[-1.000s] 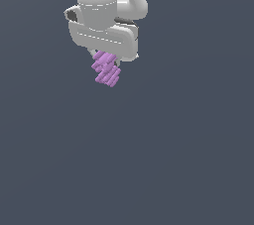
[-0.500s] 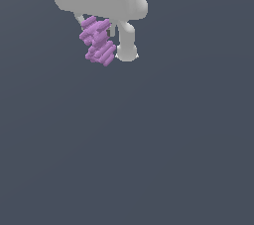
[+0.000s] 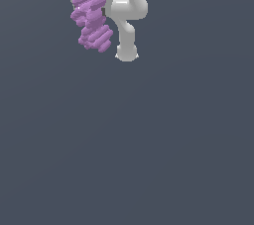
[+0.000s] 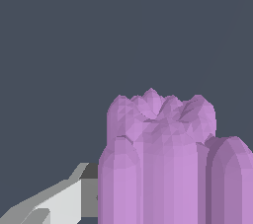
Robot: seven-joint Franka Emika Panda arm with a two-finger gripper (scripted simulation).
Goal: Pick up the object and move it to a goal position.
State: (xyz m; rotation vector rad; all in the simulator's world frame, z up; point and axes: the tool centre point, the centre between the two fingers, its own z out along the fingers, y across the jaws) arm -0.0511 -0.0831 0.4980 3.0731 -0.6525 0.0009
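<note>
The object (image 3: 92,23), a light-purple lumpy cluster of short stubby rods, hangs high in the exterior view, just under the white-grey hand at the top edge. My gripper (image 3: 101,40) is shut on it. One white finger (image 3: 125,38) shows on the exterior view's right of the cluster. The other finger is mostly hidden behind the cluster. In the wrist view the object (image 4: 163,159) fills the near part of the picture, with one grey-white finger (image 4: 54,205) beside it.
A plain dark grey-blue surface (image 3: 149,144) fills the rest of both views. No other object or marker shows.
The gripper has moved up and towards the exterior view's left, and looks larger. The purple object has stayed in its grip and moved with it.
</note>
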